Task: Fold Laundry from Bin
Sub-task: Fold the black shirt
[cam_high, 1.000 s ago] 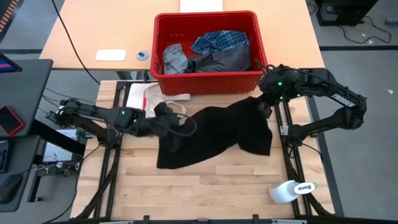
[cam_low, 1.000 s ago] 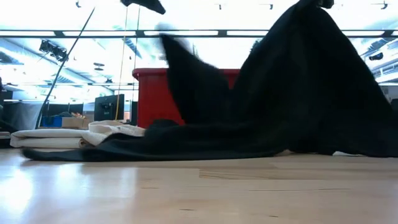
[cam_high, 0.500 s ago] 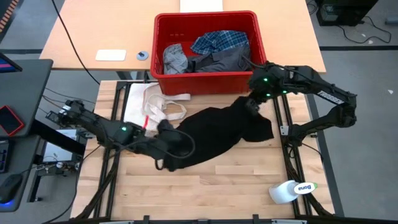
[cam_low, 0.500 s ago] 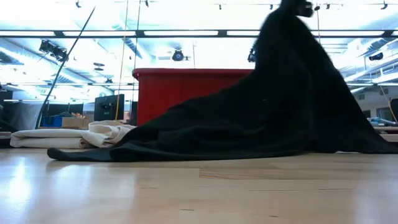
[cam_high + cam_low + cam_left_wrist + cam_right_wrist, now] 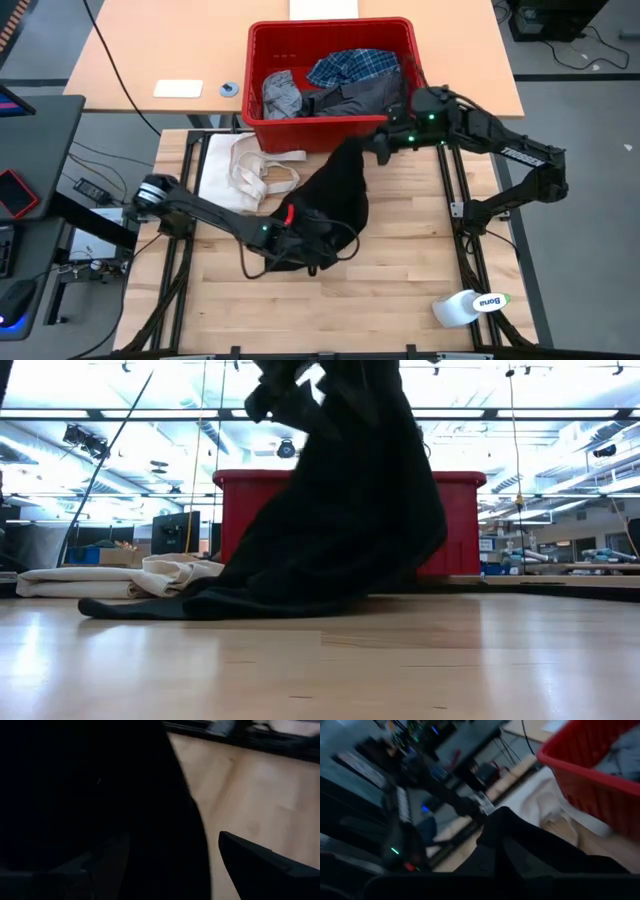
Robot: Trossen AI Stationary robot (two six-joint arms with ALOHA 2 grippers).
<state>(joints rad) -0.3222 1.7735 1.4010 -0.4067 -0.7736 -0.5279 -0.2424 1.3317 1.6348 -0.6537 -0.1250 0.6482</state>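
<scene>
We count one red bin [image 5: 330, 128] holding three garments; a fourth, the black garment [image 5: 335, 195], hangs just before it, pinched in our right end effector [image 5: 381, 147]. Left end effector [image 5: 312, 245] gapes wide at its lower folds. Desk [image 5: 400, 290] beyond holds a white pad and a small disc. Low view also shows the drape

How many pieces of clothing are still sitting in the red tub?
3 that I can see in the red tub: a light grey one on its left side, a blue-and-white plaid shirt toward the back, a dark grey one in front. More may lie hidden underneath.
</scene>
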